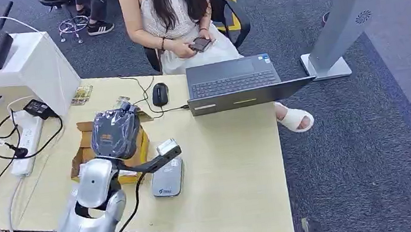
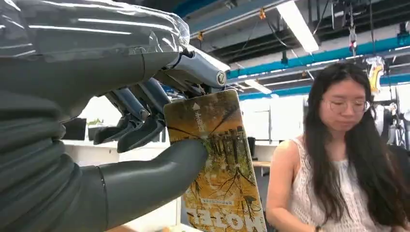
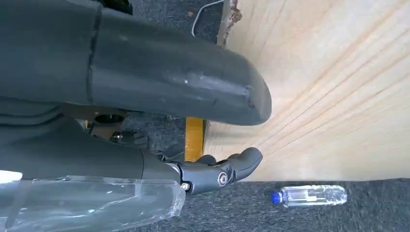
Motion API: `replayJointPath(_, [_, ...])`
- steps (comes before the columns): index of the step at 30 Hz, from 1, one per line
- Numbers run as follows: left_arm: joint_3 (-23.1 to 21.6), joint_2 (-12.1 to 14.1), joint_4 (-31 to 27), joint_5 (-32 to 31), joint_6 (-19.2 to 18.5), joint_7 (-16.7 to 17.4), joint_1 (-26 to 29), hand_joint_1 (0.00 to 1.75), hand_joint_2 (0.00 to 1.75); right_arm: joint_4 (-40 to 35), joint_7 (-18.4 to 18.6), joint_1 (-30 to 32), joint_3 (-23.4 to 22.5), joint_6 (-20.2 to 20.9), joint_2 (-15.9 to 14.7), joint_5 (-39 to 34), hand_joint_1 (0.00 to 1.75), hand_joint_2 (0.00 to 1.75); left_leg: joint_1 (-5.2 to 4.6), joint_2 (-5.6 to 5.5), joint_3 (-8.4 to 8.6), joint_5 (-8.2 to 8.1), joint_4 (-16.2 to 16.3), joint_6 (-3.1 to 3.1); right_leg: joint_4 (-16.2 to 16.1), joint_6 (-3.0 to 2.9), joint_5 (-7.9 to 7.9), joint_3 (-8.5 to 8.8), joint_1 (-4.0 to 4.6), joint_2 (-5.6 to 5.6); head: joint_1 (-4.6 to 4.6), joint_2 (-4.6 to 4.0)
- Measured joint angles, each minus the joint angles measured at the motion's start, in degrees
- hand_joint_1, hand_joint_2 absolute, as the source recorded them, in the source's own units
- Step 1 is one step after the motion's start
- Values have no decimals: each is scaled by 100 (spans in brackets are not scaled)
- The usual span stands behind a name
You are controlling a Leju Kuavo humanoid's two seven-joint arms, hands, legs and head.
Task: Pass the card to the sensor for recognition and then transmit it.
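A yellow card (image 2: pixel 217 159) with a tree picture and upside-down print is pinched between the thumb and fingers (image 2: pixel 145 130) of my left hand (image 1: pixel 115 133). That hand is wrapped in clear plastic and hovers over the wooden table (image 1: pixel 233 166), above a cardboard box (image 1: pixel 85 150). Just right of it lies a flat silver sensor unit (image 1: pixel 168 178). My right hand (image 3: pixel 212 140) hangs by the table's edge, thumb and fingers apart, holding nothing.
An open laptop (image 1: pixel 233 83) and a mouse (image 1: pixel 159 94) sit at the table's far side, where a person (image 1: pixel 178 13) sits holding a phone. A power strip (image 1: pixel 26 141) with cables lies left. A water bottle (image 3: pixel 309 195) lies on the carpet.
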Motion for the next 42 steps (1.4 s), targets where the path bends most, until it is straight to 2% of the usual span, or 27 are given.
replayJointPath(4, [-55, -46, 61, 9, -413, 181, 46, 175, 175, -17, 37, 15, 15, -31, 0, -59, 0, 0, -1, 1, -1, 0, 0, 0, 0, 0, 0, 0, -1, 1, -2, 0])
replayJointPath(7, [-127, -63, 173, 42, -534, 295, 120, 175, 175, -31, 57, 24, 22, -66, 0, -83, 0, 0, -1, 1, -1, 0, 0, 0, -1, 0, 0, 0, -1, 1, -2, 0])
replayJointPath(18, [-219, -66, 507, 125, -636, 354, 203, 175, 175, -57, 92, 49, 96, -72, 0, -96, 0, 0, -1, 1, -1, 0, 0, 0, -1, 0, 0, 0, -1, 0, -2, 0])
replayJointPath(42, [-547, -68, 1246, 55, -912, 243, 262, 175, 175, -59, 175, 46, 258, -74, 4, -151, 0, 0, -1, 1, -1, 0, 0, 0, 0, 0, 0, 0, -1, 0, 0, 0])
